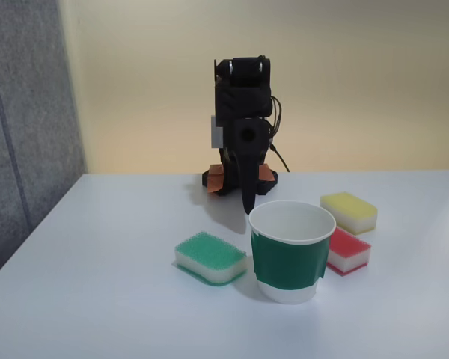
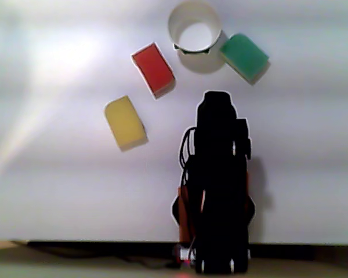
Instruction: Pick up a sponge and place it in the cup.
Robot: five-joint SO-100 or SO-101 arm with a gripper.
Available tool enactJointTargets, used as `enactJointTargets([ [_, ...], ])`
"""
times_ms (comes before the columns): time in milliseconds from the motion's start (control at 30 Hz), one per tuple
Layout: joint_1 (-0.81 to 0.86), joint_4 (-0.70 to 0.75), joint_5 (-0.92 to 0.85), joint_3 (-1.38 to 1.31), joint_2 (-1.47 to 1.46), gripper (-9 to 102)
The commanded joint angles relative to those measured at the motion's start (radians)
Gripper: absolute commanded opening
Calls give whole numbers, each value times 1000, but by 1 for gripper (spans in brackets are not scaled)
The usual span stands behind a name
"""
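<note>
Your arm's fingers (image 1: 247,206) hung closed and empty, pointing down at the smooth white table (image 1: 97,284) before a cream wall, while the block-shaped red-topped sponge (image 1: 348,250) lay near the green-banded paper cup (image 1: 290,254).

Fixed view: even, soft indoor light, reasonably sharp, faint shadows under the cup (image 1: 292,250) and sponges on the white bench (image 1: 97,299). Other view: soft focus overall, washed-out glare patch upper left of the bench (image 2: 64,52), faint horizontal banding, arm (image 2: 217,185) a near-black silhouette with a bright halo edge, shadows falling right of objects.
</note>
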Motion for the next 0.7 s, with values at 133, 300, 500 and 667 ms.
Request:
enactJointTargets([
  [133, 11, 48, 3, 6, 2, 0],
  [300, 14, -18, 3, 5, 2, 0],
  [500, -20, 130, -2, -66, 2, 0],
  [667, -46, 155, -17, -103, -3, 0],
])
